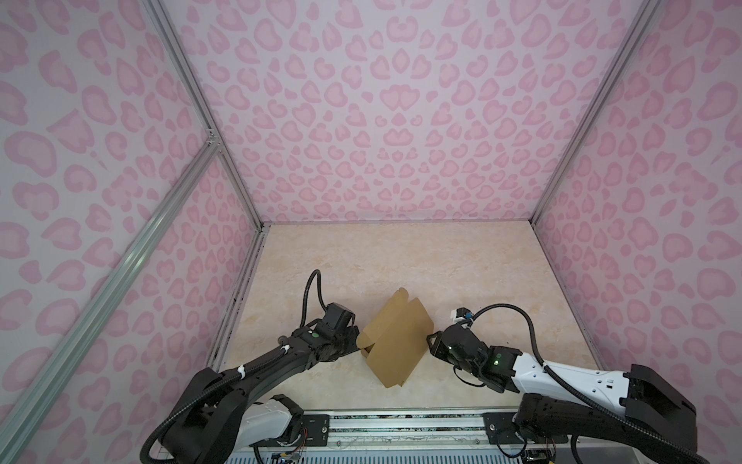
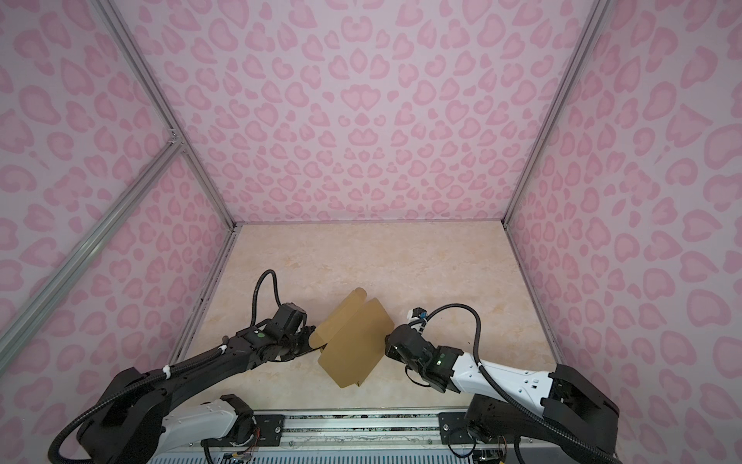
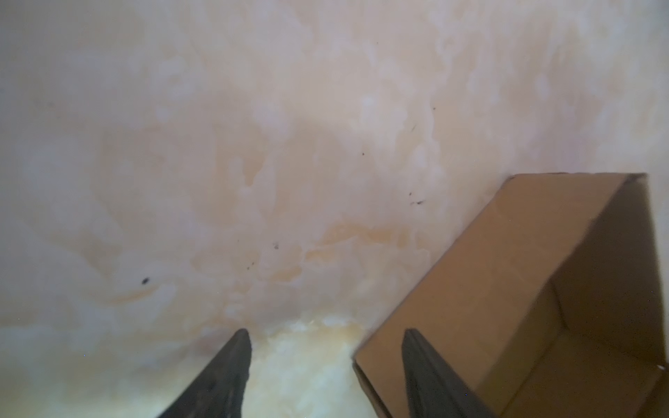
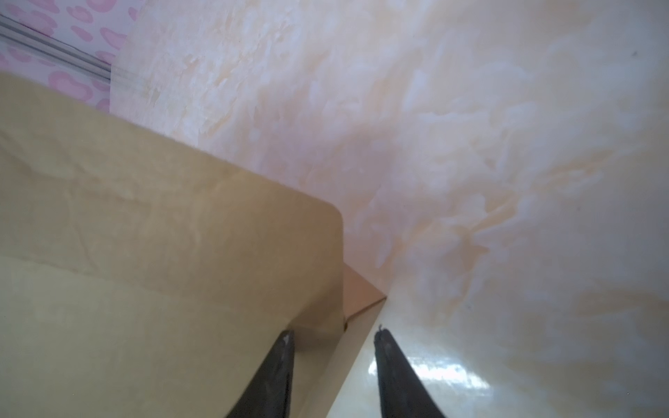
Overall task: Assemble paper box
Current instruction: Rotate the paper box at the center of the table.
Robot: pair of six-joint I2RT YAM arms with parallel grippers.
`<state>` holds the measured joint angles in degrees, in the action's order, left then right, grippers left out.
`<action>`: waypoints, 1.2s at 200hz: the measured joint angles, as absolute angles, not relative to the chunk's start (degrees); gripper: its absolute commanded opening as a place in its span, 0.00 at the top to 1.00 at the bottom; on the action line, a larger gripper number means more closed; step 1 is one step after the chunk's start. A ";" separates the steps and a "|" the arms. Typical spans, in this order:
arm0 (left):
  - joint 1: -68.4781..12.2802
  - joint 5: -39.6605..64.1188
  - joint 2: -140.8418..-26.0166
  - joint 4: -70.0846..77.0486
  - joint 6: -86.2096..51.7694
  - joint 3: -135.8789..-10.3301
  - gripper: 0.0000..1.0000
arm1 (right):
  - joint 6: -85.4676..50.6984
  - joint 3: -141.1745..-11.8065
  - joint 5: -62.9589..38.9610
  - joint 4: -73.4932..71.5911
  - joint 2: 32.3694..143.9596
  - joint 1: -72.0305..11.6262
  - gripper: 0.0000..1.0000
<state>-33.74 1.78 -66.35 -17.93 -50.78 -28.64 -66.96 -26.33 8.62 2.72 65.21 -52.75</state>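
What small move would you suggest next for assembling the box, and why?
Probably close the right claw: its jaws stand apart astride an edge of the paper box, gripping nothing yet, while the open left claw sits at the opposite side.

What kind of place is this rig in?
Probably an enclosed robot test cell, not a real workplace: pink-patterned wall panels on aluminium framing, marble-look tabletop, left arm and right arm flanking one paper box.

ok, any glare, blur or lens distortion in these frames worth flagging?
In both top views, wide-angle bowing; paper box sharp enough. Left wrist view: table soft, box's far edge fairly crisp. Right wrist view: white glare on the table beside the right gripper, box blurred close up.
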 measured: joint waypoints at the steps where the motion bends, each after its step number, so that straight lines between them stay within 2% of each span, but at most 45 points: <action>1: -33.76 1.78 -66.11 -17.96 -50.89 -28.56 0.31 | -66.81 -26.39 8.54 2.72 65.25 -52.58 0.60; 53: -40.69 0.54 -47.88 -21.21 -59.94 -22.81 0.27 | -54.78 -34.22 0.47 4.23 65.95 -41.95 0.58; 87: -41.76 -4.01 -38.94 -27.57 -61.10 -24.40 0.23 | -52.29 -33.78 -3.25 6.15 61.69 -41.85 0.58; 103: -41.74 -6.24 -36.69 -31.51 -57.95 -27.97 0.23 | -52.34 -31.62 -3.75 7.29 59.37 -42.52 0.57; 126: -41.69 -8.62 -34.96 -35.94 -50.52 -35.29 0.15 | -52.34 -28.42 -4.71 8.05 56.25 -43.53 0.57; 147: -41.43 -9.34 -36.32 -38.22 -42.28 -42.04 0.13 | -52.34 -26.35 -4.99 8.40 54.13 -44.14 0.57; 171: -40.56 -6.50 -43.97 -38.87 -31.77 -49.91 0.12 | -51.79 -25.76 -5.23 8.43 52.31 -45.67 0.56; 200: -39.70 1.39 -56.40 -39.09 -21.98 -57.78 0.22 | -50.61 -25.82 -5.37 9.34 49.67 -47.37 0.56; 225: -39.31 7.11 -62.15 -39.48 -16.86 -61.49 0.24 | -50.30 -25.63 -4.25 10.57 47.09 -48.34 0.56; 240: -38.72 8.73 -64.88 -40.62 -14.52 -62.78 0.30 | -50.30 -24.82 -3.86 11.09 45.45 -48.47 0.56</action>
<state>-38.72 8.73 -64.88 -40.62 -14.52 -62.78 -50.30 -24.82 -3.86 11.09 45.45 -48.47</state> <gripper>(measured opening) 0.750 0.439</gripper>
